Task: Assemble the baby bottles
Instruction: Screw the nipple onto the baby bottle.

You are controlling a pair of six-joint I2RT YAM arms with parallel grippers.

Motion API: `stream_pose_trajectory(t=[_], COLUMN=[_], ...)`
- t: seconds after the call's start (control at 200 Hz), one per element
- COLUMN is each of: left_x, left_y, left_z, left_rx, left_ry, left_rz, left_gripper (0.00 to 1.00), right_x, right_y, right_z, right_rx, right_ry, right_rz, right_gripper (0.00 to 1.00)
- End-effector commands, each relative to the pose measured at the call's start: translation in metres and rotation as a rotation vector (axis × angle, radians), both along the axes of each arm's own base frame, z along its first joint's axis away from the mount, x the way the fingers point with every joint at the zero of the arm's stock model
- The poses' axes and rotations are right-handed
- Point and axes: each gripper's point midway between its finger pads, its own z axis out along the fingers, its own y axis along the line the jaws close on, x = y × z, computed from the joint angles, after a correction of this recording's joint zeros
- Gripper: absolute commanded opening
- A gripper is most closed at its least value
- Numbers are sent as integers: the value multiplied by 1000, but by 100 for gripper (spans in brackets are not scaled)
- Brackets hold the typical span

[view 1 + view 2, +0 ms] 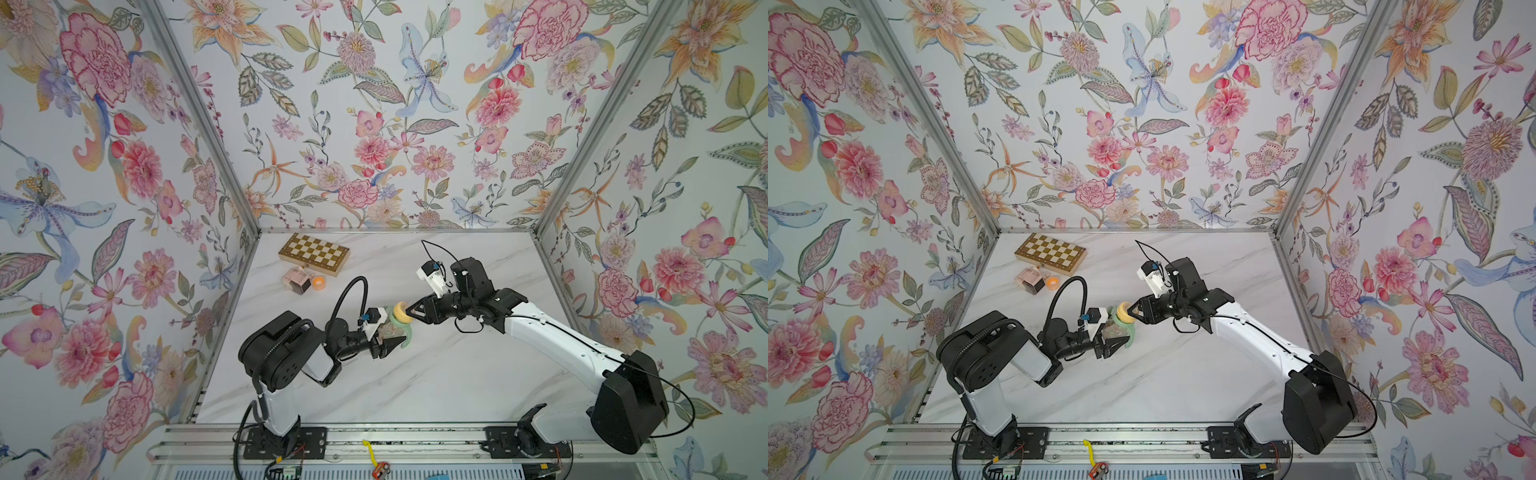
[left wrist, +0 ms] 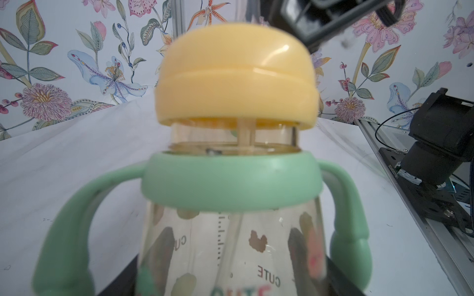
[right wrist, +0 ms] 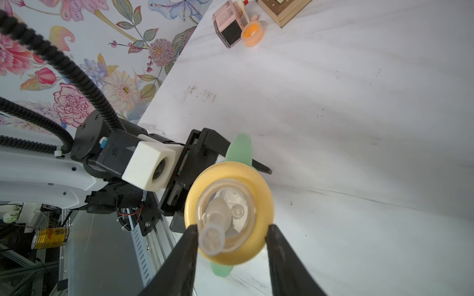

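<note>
The baby bottle's clear amber-tinted body (image 1: 392, 328) (image 2: 230, 243) is held tilted above the table, with my left gripper (image 1: 388, 334) (image 1: 1115, 338) shut on it. A pale green handle ring (image 2: 230, 179) (image 3: 239, 148) sits round its neck. The yellow collar (image 1: 401, 311) (image 1: 1123, 312) (image 2: 236, 77) with its clear nipple (image 3: 213, 241) rests on the neck, and a strip of bare neck shows below it. My right gripper (image 1: 409, 311) (image 1: 1131, 311) (image 3: 232, 228) is open, its two fingertips flanking the collar's rim very closely.
A folded chessboard (image 1: 314, 252) lies at the back left of the marble table. Beside it stand a pink-and-brown cube-shaped bottle (image 1: 297, 280) and a small orange roll (image 1: 318, 283). Flowered walls close three sides. A metal rail (image 1: 374, 446) runs along the front edge.
</note>
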Motion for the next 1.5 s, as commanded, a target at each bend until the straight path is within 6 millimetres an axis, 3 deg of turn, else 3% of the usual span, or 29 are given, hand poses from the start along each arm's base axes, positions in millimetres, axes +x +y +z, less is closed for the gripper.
stream_pose_trajectory(t=[0.0,0.12,0.185,0.345,0.445,0.54,0.63,0.676,0.771,0.861,1.036,1.496], left_x=[-2,0,-1,-2,-5,-13,-24,-28,-30,-30,-33,-32], left_y=[4,3,2,1,-2,-6,-9,-10,-12,-14,-15,-17], left_z=[86,83,81,76,66,54,44,41,40,41,45,48], left_rx=[-192,-188,-188,-176,-159,-121,-81,-64,-61,-64,-75,-89], left_ry=[-326,-315,-309,-305,-290,-313,-353,-375,-379,-387,-388,-378], left_rz=[18,23,15,4,-20,-42,-54,-58,-68,-74,-91,-99], left_gripper=[0,0,0,0,0,0,0,0,0,0,0,0], right_x=[-20,-28,-24,-17,-12,-27,-44,-48,-40,-41,-56,-43], right_y=[3,11,8,-2,-16,-21,-31,-37,-47,-40,-26,-6], right_z=[-21,-24,-22,5,21,37,32,29,27,37,8,-18], right_rx=[-55,-77,-87,-97,-136,-119,-165,-196,-244,-154,-188,-222], right_ry=[116,114,93,-21,-90,-161,-334,-443,-580,-591,-567,-535], right_rz=[61,96,75,85,112,246,447,530,627,710,872,890], right_gripper=[47,50,62,85,90,93,93,100,99,99,99,88])
